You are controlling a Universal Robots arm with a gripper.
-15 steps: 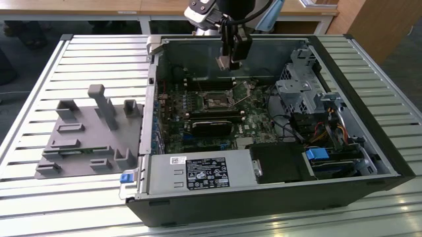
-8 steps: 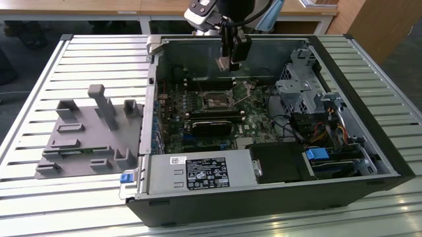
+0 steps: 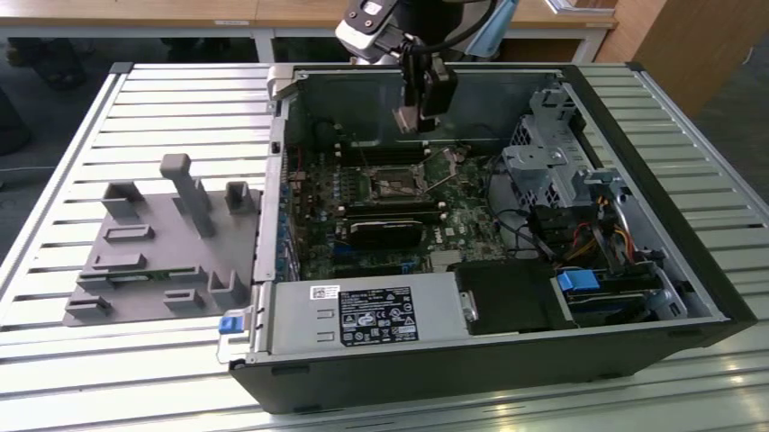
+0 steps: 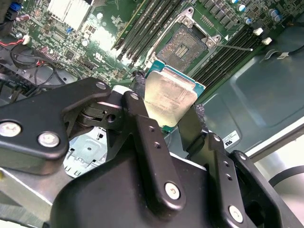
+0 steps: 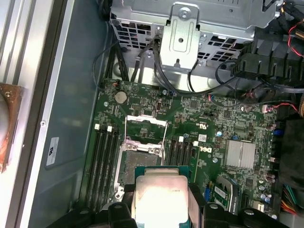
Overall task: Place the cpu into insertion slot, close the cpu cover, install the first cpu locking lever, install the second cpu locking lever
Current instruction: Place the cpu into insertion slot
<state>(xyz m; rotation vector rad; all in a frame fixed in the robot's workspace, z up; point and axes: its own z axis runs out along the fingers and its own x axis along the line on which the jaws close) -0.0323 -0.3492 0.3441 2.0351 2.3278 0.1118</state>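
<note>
My gripper (image 3: 420, 115) hangs over the open computer case, shut on the cpu (image 3: 406, 119), a flat square chip with a silver-tan top. In both wrist views the cpu (image 4: 171, 97) (image 5: 160, 194) sits clamped by its edges between the black fingers (image 4: 140, 84). The insertion slot (image 4: 184, 44) (image 5: 141, 159) (image 3: 393, 184) lies on the green motherboard below, apart from the chip, with its dark centre bare. The cpu cover (image 5: 146, 127) stands swung open at the slot's edge nearest the drive cage. A thin wire lever (image 4: 237, 47) sticks out beside the slot.
Long black memory slots (image 5: 105, 161) flank the socket on both sides. A metal drive cage (image 5: 183, 28) with loose cables borders the board, and a finned heat sink (image 5: 241, 154) stands nearby. A power supply (image 3: 360, 315) fills the case front. A grey fixture (image 3: 157, 243) sits on the slatted table.
</note>
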